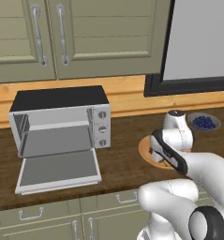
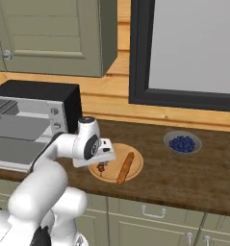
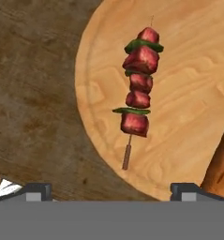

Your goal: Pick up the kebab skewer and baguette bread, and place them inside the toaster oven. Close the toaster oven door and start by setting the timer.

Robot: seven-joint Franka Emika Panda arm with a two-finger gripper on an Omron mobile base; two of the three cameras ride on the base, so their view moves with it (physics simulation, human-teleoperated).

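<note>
Hand (image 3: pixel 111 190) hovers with fingers wide apart and empty over the kebab skewer (image 3: pixel 138 93), which lies on the wooden plate (image 3: pixel 188 70) toward twelve o'clock; light, stiff and thin, it looks best pinched across its meat chunks.

A home kitchen, rendered: olive-green panelled wall cabinets with silver bar handles (image 1: pixel 62 35) above a dark brown wooden counter (image 1: pixel 123 136), matching base cabinets with drawers (image 2: pixel 150 211) beneath, a pale wood backsplash (image 1: pixel 127 93), and a boxy silver-grey toaster oven with a black top (image 1: pixel 62 122) standing open.
</note>
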